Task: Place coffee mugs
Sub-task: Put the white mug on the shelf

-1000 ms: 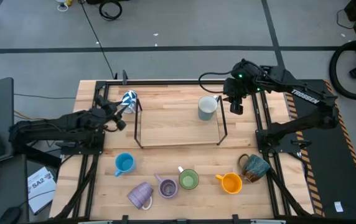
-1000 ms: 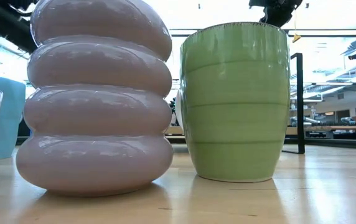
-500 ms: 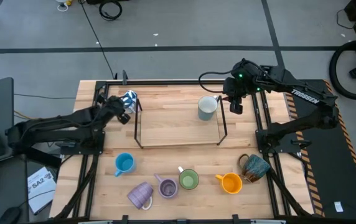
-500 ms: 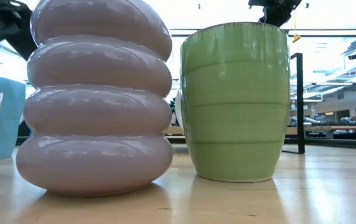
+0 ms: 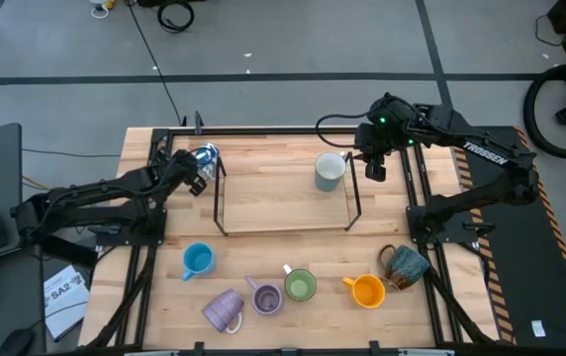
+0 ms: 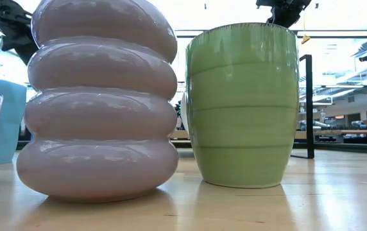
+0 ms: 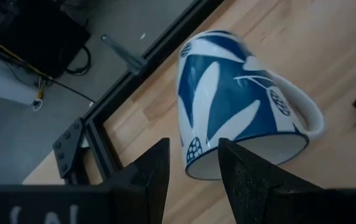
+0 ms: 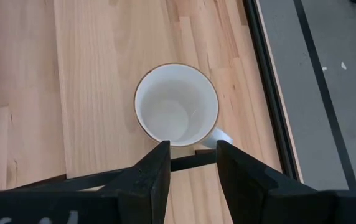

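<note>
The white mug with blue pattern (image 5: 205, 155) (image 7: 234, 93) lies tilted at the rack's far left corner, its rim toward my left gripper (image 5: 195, 181) (image 7: 193, 149). That gripper is open, and its fingers stand on either side of the mug's near rim wall (image 7: 189, 163). The pale teal mug (image 5: 330, 170) (image 8: 176, 106) stands upright at the right end of the black-framed rack (image 5: 283, 229). My right gripper (image 5: 375, 170) (image 8: 192, 149) hovers open beside and above it. My left gripper has one finger (image 7: 252, 180) in front of the mug's opening and the other outside the wall, coming slantwise from above on the table's left. Wood shows between the outer finger and the wall. I cannot tell whether either finger touches the mug.
Along the near edge are the bright blue mug (image 5: 197, 260), ribbed lilac mug (image 5: 224, 311) (image 6: 100, 96), second lilac mug (image 5: 265, 297), green mug (image 5: 300, 286) (image 6: 244, 102), orange mug (image 5: 366, 291) and dark glazed mug (image 5: 406, 265). Bare wood fills the rack's middle.
My left arm has reached farther toward the table's far edge and the rack, closing in on the white-and-blue mug. The mug has stayed where it was.
</note>
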You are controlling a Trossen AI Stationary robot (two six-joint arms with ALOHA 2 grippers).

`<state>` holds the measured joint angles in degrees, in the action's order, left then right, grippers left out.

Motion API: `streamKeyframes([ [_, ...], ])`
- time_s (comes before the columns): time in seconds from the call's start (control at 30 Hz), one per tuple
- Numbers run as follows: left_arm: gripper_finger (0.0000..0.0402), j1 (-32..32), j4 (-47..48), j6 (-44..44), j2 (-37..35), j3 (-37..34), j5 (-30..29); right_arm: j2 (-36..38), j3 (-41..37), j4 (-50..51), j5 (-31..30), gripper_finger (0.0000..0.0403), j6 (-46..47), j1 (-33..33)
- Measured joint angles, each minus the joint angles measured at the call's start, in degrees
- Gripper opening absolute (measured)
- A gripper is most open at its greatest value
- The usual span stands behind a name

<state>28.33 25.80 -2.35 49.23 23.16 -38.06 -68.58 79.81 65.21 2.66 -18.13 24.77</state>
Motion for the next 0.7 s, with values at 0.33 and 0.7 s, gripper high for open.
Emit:
streamKeyframes([
  [0.33, 0.0144, 0.7, 0.2, 0.0, 0.0, 0.0, 1.6, 0.0, 0.0, 0.0, 0.0, 0.0136, 0.2, 0.0],
  [0.7, 0.0144, 0.7, 0.3, 0.5, 0.0, 0.0, 4.7, 0.0, 0.0, 0.0, 0.0, 0.0136, 0.2, 0.0],
])
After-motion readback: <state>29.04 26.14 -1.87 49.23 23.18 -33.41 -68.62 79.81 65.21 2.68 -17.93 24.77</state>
